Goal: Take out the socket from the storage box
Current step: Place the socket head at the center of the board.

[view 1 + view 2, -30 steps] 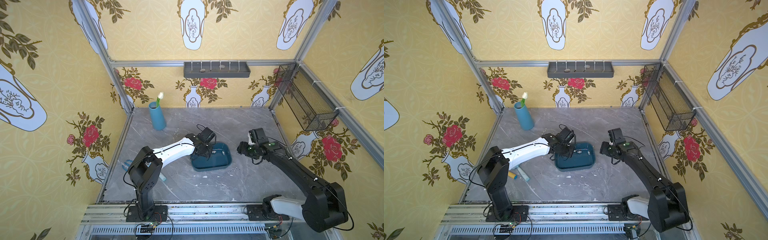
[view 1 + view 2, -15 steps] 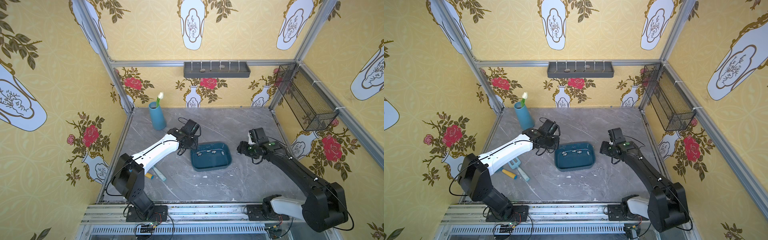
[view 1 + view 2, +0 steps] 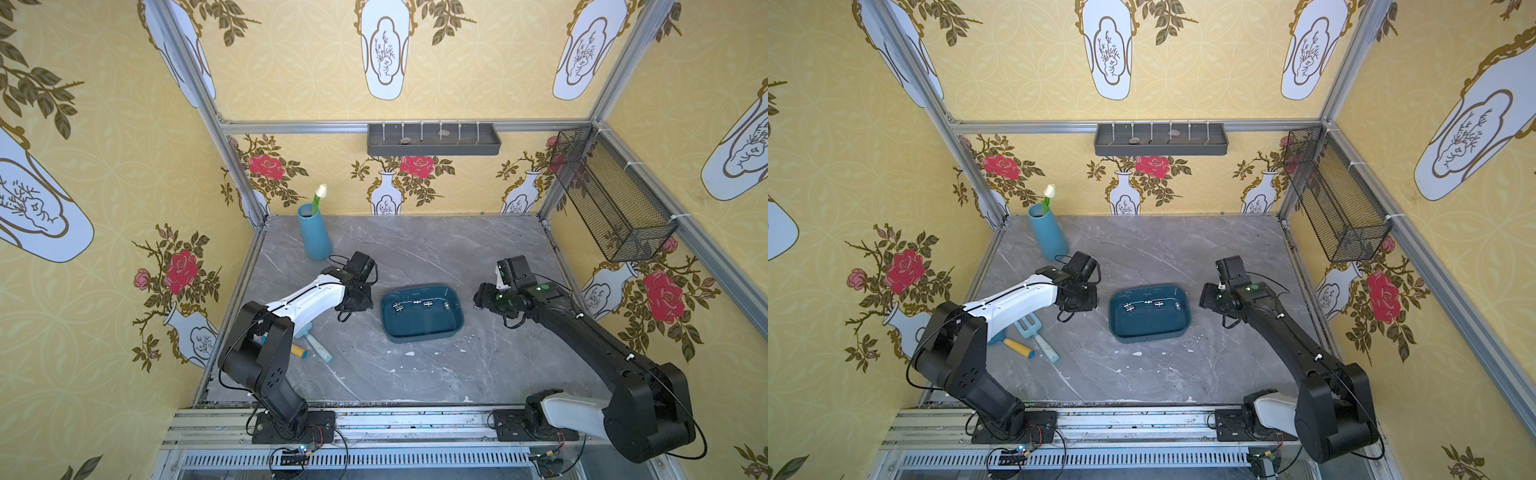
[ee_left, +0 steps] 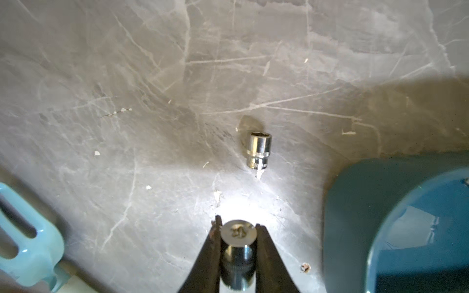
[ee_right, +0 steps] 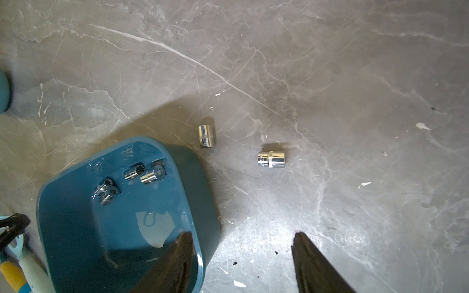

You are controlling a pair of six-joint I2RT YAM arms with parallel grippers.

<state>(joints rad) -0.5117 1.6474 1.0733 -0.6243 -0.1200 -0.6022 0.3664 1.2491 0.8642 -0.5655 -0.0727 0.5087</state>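
Note:
The teal storage box (image 3: 424, 324) (image 3: 1150, 326) sits mid-table with several small chrome sockets (image 3: 417, 304) along its far side. My left gripper (image 3: 358, 300) (image 4: 237, 224) hangs just left of the box, shut on one socket (image 4: 237, 232) that stands end-on between its fingers. Another socket (image 4: 258, 151) lies on the table ahead of it. My right gripper (image 3: 480, 296) (image 5: 241, 241) is open at the box's right end, with one finger over the rim (image 5: 203, 177). Two sockets (image 5: 206, 136) (image 5: 271, 159) lie on the table beyond it.
A blue vase with a white flower (image 3: 313, 232) stands at the back left. A pale blue garden fork (image 3: 1029, 326) and a yellow-handled tool (image 3: 1019, 347) lie under my left arm. A grey tray (image 3: 434, 139) and a black mesh basket (image 3: 611, 199) hang on the walls.
My left arm has swung out from over the box to its left side, still shut on the socket. The right arm has not moved.

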